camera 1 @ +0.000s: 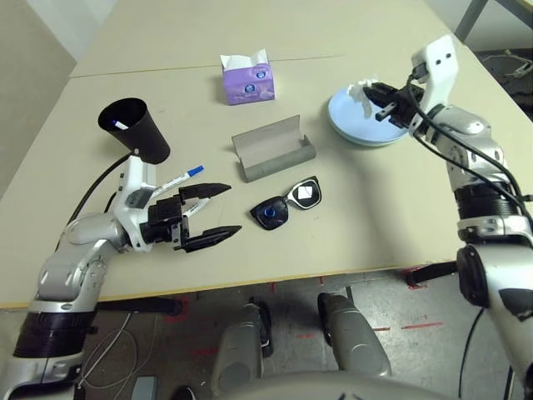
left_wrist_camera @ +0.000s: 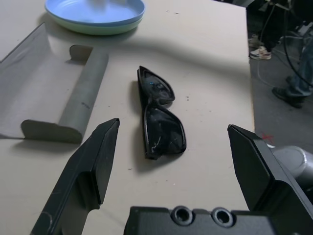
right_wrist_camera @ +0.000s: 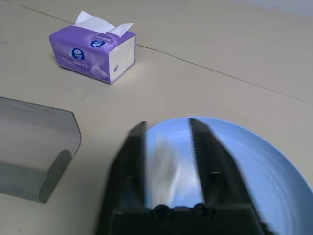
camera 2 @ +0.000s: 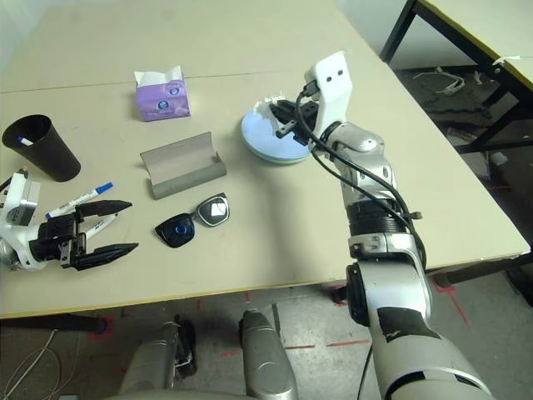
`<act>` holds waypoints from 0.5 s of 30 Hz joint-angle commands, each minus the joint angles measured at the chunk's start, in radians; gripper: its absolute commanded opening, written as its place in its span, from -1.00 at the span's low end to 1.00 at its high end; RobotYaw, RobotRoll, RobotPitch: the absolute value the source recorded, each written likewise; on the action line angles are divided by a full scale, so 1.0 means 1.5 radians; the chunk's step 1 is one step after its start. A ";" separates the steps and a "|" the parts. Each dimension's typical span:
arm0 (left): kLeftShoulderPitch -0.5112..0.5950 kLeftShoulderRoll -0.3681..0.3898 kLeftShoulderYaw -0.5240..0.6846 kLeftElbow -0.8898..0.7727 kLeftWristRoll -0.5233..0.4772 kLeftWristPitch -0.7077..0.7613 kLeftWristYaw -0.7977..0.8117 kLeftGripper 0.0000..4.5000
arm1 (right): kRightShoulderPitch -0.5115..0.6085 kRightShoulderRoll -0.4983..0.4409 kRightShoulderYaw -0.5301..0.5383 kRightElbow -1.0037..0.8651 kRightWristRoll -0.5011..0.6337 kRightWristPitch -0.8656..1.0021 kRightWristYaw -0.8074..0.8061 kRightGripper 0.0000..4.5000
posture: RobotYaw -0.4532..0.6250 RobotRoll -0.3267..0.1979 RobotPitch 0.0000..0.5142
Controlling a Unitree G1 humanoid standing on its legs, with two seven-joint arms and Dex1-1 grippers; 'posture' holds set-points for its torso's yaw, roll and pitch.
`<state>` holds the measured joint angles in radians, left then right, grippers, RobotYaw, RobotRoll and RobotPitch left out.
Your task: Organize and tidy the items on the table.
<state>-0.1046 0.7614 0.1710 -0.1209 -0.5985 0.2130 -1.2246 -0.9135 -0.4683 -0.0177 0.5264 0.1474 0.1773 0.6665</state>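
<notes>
The place looked like a robot test lab or a workshop. Large plain tables [camera 2: 275,33] stood on a bare grey concrete floor [camera 2: 491,292] with red tape marks [camera 1: 420,325], and loose cables [camera 1: 108,354] lay on the floor under the table edge.

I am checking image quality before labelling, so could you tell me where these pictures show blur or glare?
Right wrist view: the right end effector and something white between its fingers are smeared by motion, while the tissue box is sharp. Left eye view: bright glare on one lens of the sunglasses. Left wrist view: sharp throughout.
</notes>
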 commanded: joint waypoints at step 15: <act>-0.021 0.004 0.001 0.065 0.032 -0.033 -0.017 1.00 | 0.129 -0.139 0.110 -0.404 0.018 0.292 0.153 0.99 | -0.38 0.25 -0.19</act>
<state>-0.1394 0.7595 0.1740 -0.0443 -0.5697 0.1768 -1.2383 -0.7282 -0.6780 0.1007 0.0191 0.1498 0.5582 0.8594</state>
